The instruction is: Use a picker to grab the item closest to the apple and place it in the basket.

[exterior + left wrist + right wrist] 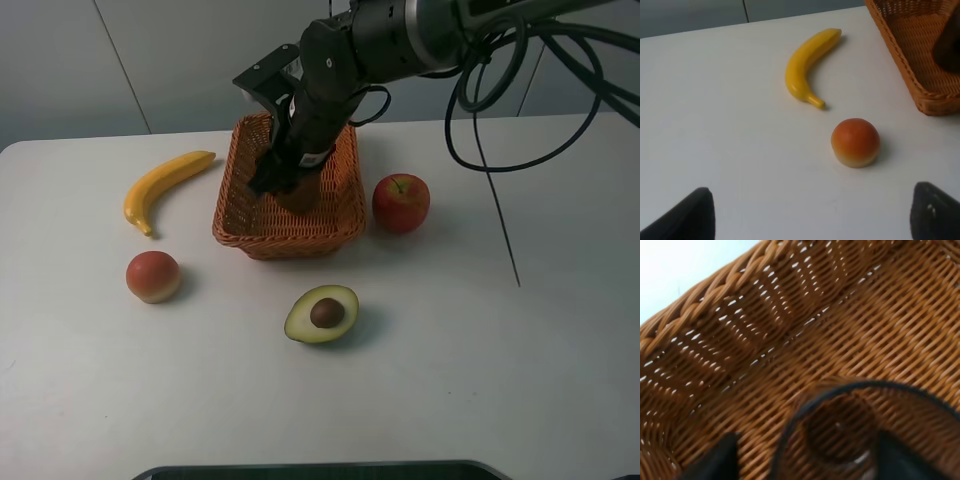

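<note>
The red apple (401, 203) sits on the white table just right of the orange wicker basket (290, 240). My right gripper (281, 178) reaches down into the basket, opening around a brown round item (299, 194). In the right wrist view that brown item (840, 432), with a dark rim, sits between the two fingers of the right gripper (807, 457) just over the basket's woven floor (765, 340). The left gripper (815, 225) is open, with nothing between its fingers, over bare table.
A halved avocado (322, 313) lies in front of the basket. A banana (165, 185) and a peach-coloured fruit (153, 276) lie to its left; the left wrist view shows the banana (807, 65), the fruit (855, 142) and the basket's corner (910, 70). Black cables (500, 90) hang at the back right.
</note>
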